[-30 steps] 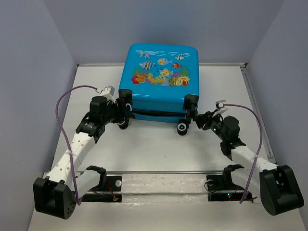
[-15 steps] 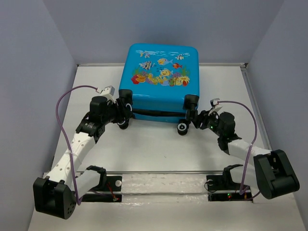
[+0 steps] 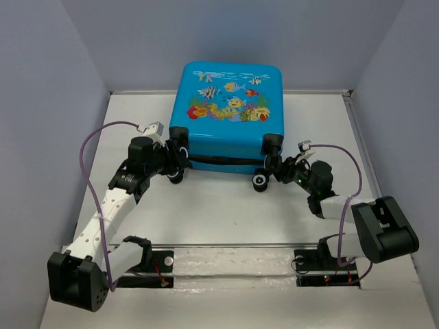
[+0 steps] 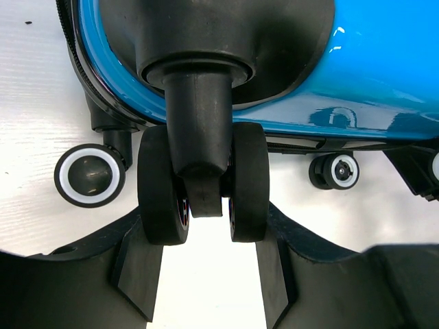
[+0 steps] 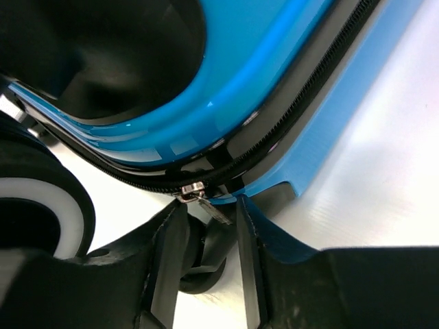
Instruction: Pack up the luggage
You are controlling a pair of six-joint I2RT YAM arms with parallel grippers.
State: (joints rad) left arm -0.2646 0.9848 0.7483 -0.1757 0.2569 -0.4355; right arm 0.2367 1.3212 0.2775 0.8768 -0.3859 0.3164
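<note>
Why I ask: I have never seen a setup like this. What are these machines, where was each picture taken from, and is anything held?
These are two robot arms bolted at the near edge of a white table. The wide picture looks down from above and behind them; the two close-ups come from cameras on their wrists. On the table lies the luggage, a blue suitcase with a fish print. The left gripper clamps one twin wheel between its fingers. The right gripper stands open, the zipper pull between its fingers, not yet pinched.
</note>
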